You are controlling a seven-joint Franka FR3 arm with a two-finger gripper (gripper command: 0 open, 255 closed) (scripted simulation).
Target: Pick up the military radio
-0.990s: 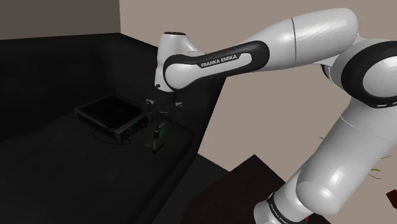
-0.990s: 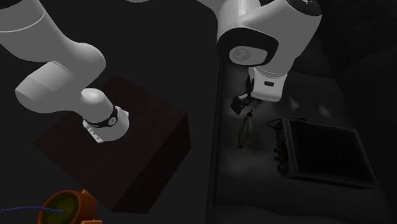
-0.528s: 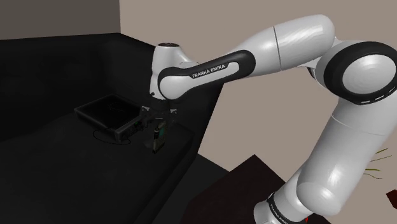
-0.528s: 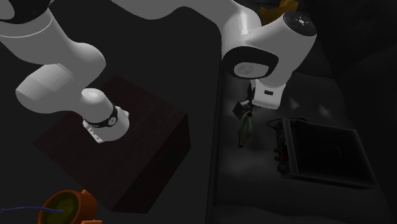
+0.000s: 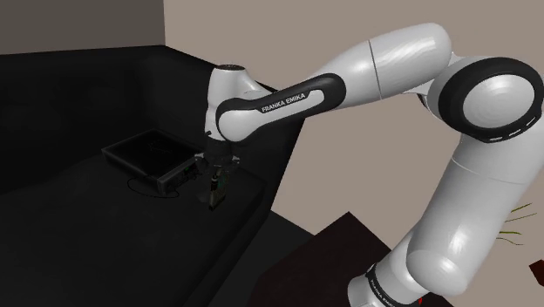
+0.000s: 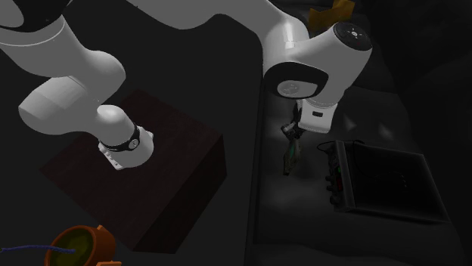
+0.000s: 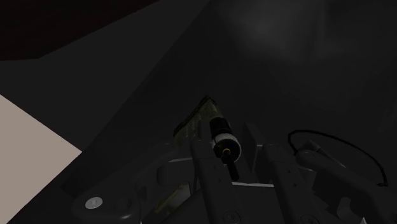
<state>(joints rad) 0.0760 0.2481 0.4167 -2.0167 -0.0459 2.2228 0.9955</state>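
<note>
Looking at an olive military radio [image 5: 214,188] upright on the dark counter [image 5: 87,218], beside a flat black box [image 5: 146,155]. Straddling its black top knob with the gripper [image 7: 237,151] spread apart, nothing clamped.

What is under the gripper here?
The olive radio on the dark counter. The gripper, open, straddles its black knob. The fingers cover part of the radio's body.
</note>
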